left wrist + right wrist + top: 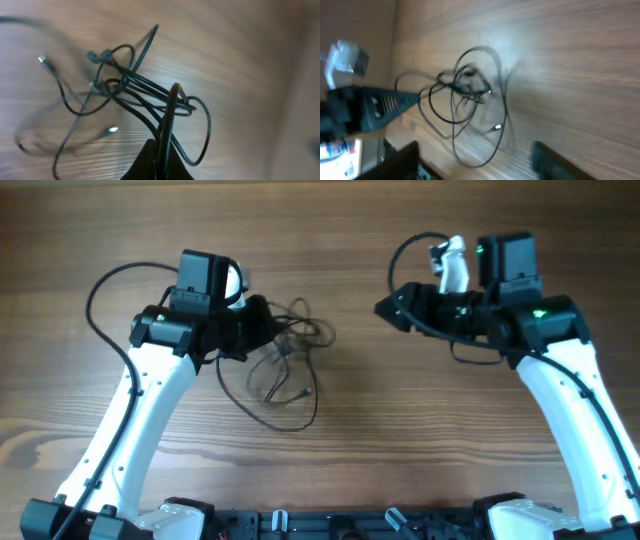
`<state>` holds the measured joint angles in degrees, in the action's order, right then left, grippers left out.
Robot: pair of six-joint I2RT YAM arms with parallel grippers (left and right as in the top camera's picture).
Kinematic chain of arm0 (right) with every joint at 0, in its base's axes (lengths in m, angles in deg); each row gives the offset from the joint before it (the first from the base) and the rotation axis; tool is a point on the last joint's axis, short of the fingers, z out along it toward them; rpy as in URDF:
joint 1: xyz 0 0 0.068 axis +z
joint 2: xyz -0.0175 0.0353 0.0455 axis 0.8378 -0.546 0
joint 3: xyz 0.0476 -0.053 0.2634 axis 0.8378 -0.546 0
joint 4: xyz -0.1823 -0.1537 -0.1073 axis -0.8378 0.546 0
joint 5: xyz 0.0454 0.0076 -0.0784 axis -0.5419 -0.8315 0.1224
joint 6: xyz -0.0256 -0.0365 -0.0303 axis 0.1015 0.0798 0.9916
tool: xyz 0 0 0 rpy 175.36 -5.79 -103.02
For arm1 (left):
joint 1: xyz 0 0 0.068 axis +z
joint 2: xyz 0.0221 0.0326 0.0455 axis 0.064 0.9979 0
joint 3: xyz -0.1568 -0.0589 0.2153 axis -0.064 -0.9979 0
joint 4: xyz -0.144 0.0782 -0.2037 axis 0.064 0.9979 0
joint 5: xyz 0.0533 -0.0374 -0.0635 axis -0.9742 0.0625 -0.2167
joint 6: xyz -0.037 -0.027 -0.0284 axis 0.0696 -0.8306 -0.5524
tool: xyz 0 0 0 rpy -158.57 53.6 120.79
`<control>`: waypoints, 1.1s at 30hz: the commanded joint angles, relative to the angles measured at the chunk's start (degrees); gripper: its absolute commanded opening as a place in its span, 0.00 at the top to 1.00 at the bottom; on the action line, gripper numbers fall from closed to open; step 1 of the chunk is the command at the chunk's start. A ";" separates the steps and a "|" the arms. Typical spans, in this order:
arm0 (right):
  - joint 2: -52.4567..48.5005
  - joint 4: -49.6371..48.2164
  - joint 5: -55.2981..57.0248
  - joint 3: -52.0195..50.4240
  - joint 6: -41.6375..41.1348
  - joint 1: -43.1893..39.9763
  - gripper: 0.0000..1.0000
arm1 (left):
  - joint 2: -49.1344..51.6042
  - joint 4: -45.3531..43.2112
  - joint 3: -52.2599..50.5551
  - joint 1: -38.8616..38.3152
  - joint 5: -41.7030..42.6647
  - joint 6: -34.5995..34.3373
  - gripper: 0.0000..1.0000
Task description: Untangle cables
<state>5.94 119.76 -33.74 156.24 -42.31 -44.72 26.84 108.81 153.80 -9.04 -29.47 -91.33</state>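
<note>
Overhead view had the cables (pixel 285 370) in a loose tangle above the table (pixel 400 440), just beside the left arm, and the left gripper (pixel 262 326) was clenched on several strands at the tangle's edge. Left wrist view backed that up, with cords pinched tight between its 2 fingers. The right gripper (pixel 388 308) hung well apart, fingers spread, holding nothing. The cords looked light, limp and slick, likely to drag together. I'd judge 1 free outer loop or a plug end (pixel 111 131) the best hold.
</note>
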 commanded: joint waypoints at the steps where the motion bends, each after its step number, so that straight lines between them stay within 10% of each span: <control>1: -1.81 0.04 -0.76 0.70 -0.68 4.28 0.18 | 0.07 -3.39 0.02 -0.11 17.66 4.07 0.96; 10: -7.06 -2.60 0.92 0.70 -10.67 11.26 0.20 | 0.07 -6.32 0.02 -0.22 19.56 -2.43 0.96; 14: -9.57 -3.56 0.98 0.70 -11.15 13.05 0.46 | 0.04 -6.67 0.02 -0.22 19.58 -2.43 0.96; 17: -11.32 -3.56 0.94 0.70 -11.13 13.14 0.96 | 0.04 -6.54 0.02 -0.20 19.56 -2.43 0.96; 21: -10.78 -3.85 0.94 0.72 -10.60 13.09 0.96 | 0.07 -5.09 0.02 -0.20 15.28 -2.38 0.96; 33: 7.82 -2.49 25.20 1.53 -11.19 6.82 0.96 | 1.75 16.83 0.00 -0.20 -35.65 -11.47 0.96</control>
<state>6.73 116.13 -23.86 156.24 -52.74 -34.61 27.02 123.76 153.84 -10.07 -45.08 -97.30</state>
